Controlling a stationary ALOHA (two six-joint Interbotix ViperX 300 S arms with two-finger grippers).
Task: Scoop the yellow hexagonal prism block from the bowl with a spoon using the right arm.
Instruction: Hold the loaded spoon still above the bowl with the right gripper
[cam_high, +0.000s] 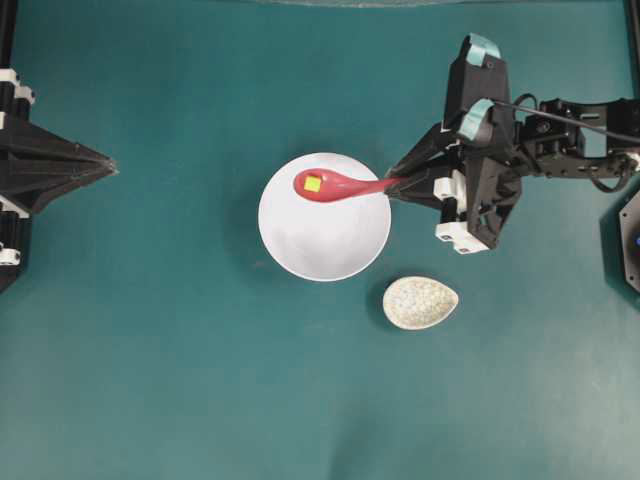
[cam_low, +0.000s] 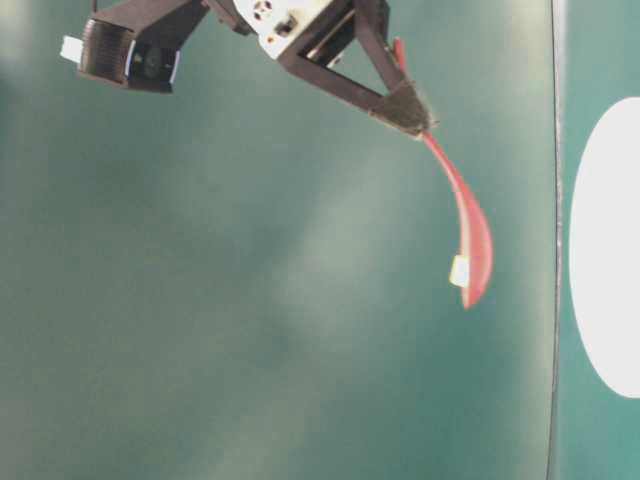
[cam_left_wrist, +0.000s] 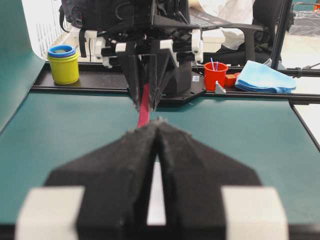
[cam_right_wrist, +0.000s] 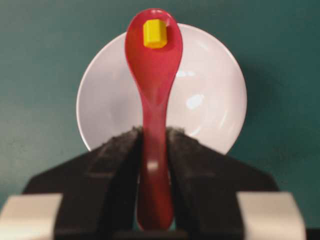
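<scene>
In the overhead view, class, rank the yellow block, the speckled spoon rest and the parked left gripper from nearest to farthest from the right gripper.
1. Speckled spoon rest: just below the right gripper.
2. Yellow block: in the spoon's scoop, over the bowl.
3. Left gripper: far left edge.

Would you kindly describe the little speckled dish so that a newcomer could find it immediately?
Start at the large white bowl in the middle of the teal table. Just off its lower right edge in the overhead view, apart from it, lies the spoon rest. It is egg-shaped, far smaller than the bowl, and the only speckled thing there.
</scene>
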